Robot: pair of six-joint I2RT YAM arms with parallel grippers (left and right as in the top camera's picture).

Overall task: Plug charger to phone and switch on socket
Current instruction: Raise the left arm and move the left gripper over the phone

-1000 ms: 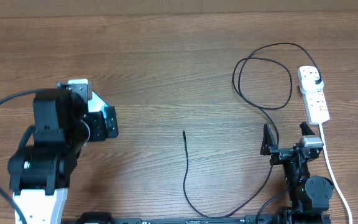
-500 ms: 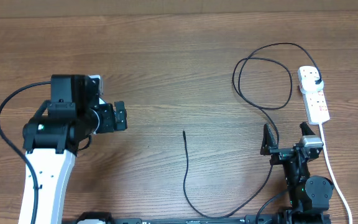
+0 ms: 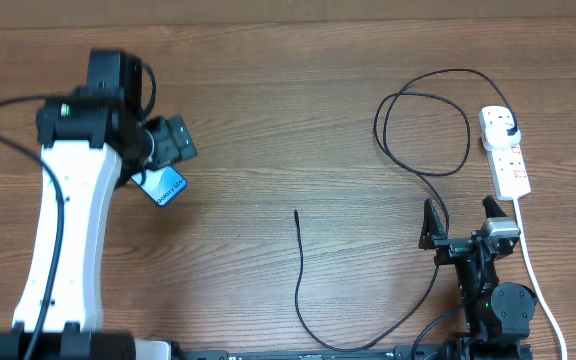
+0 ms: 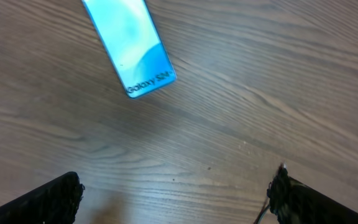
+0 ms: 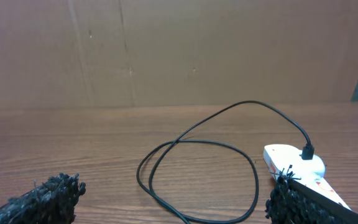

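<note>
Right gripper [image 3: 458, 218], near right: jaws wide apart, empty. Charger [image 3: 299, 235] tip lies free at centre. Phone [image 4: 132, 53] lies at left, just beyond the left gripper [image 4: 176, 180], which is fully spread and empty. Charger plug sits in the socket [image 3: 511, 168], far right. Step, as judged: approaching the phone. Next: grasp the tip and align it with the port.

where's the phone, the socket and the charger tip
phone [image 3: 165, 187]: overhead view, on the blue screen
socket [image 3: 509, 160]: overhead view, far end of the white strip
charger tip [image 3: 297, 214]: overhead view, free end of the black cable

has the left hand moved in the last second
Yes, the left hand moved toward the far edge of the table, judged against the unmoved charger tip.
</note>
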